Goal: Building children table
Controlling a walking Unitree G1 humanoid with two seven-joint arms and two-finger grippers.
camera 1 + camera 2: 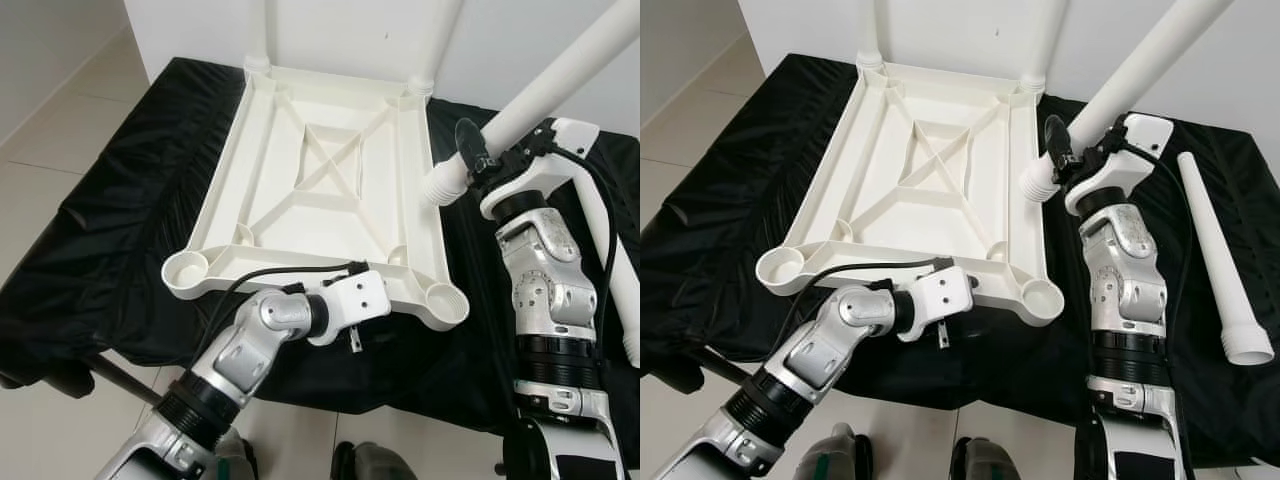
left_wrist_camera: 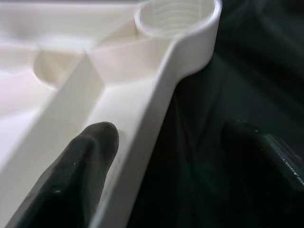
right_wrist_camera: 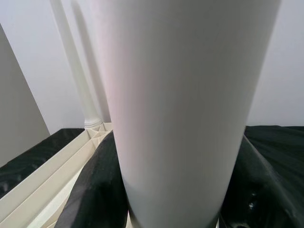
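left eye view, right of frame: our right end effector (image 1: 468, 160) clamps a stiff, light leg (image 1: 545, 85) near its threaded end; left end effector (image 2: 166, 156) straddles the table (image 1: 330, 170) rim, agape.

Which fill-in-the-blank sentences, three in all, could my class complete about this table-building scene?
1. The upside-down white tabletop already has ____ legs standing in its far corners.
2. The right gripper holds a white table ____.
3. The left gripper straddles the tabletop's near ____, one finger inside it.
4. The spare leg lies on the ____ cloth.

Missing words: two; leg; rim; black
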